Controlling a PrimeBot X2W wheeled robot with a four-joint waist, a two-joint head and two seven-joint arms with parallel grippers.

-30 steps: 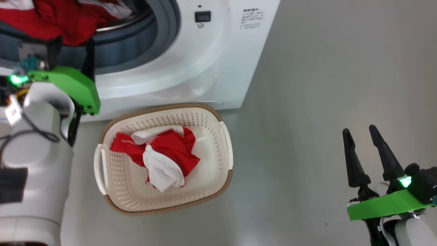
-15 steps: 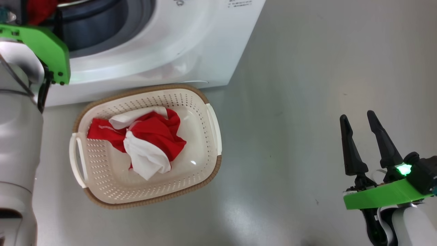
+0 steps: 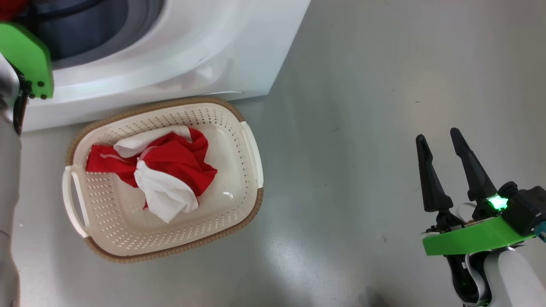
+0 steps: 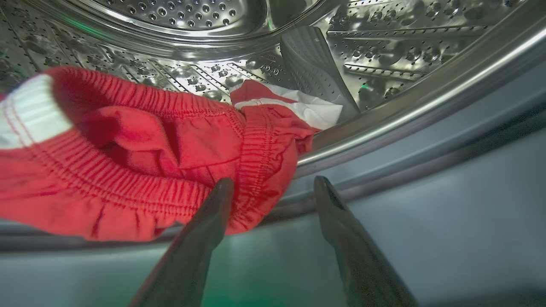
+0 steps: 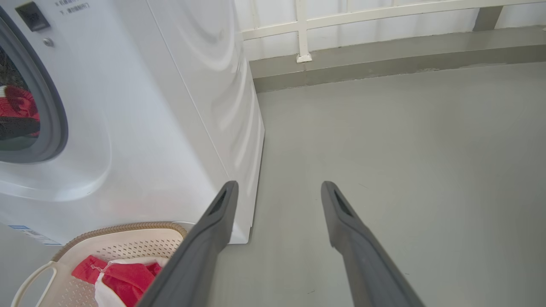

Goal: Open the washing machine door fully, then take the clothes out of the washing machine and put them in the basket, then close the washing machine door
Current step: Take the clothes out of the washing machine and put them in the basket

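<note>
The white washing machine (image 3: 170,64) stands at the upper left; its door is out of view. In front of it on the floor sits the cream basket (image 3: 106,221), holding crumpled red and white clothes (image 3: 175,162). More red clothes (image 4: 128,170) with an elastic waistband hang over the lip of the steel drum (image 4: 384,47). My left gripper (image 4: 273,183) is open at the drum mouth, its left fingertip against that red fabric, gripping nothing. My right gripper (image 3: 437,134) is open and empty over bare floor, far right of the basket. The right wrist view looks past that gripper (image 5: 277,185) to the machine (image 5: 149,106) and basket (image 5: 119,230).
Smooth grey floor (image 3: 362,128) stretches to the right of the machine and basket. A grey skirting ledge and a white railing (image 5: 303,30) run along the far wall. My left arm's green bracket (image 3: 25,55) sits against the machine's front.
The head camera has swung, so machine, basket and left arm slide up and left in the picture. The garment in the basket lies as before. Both grippers stay open.
</note>
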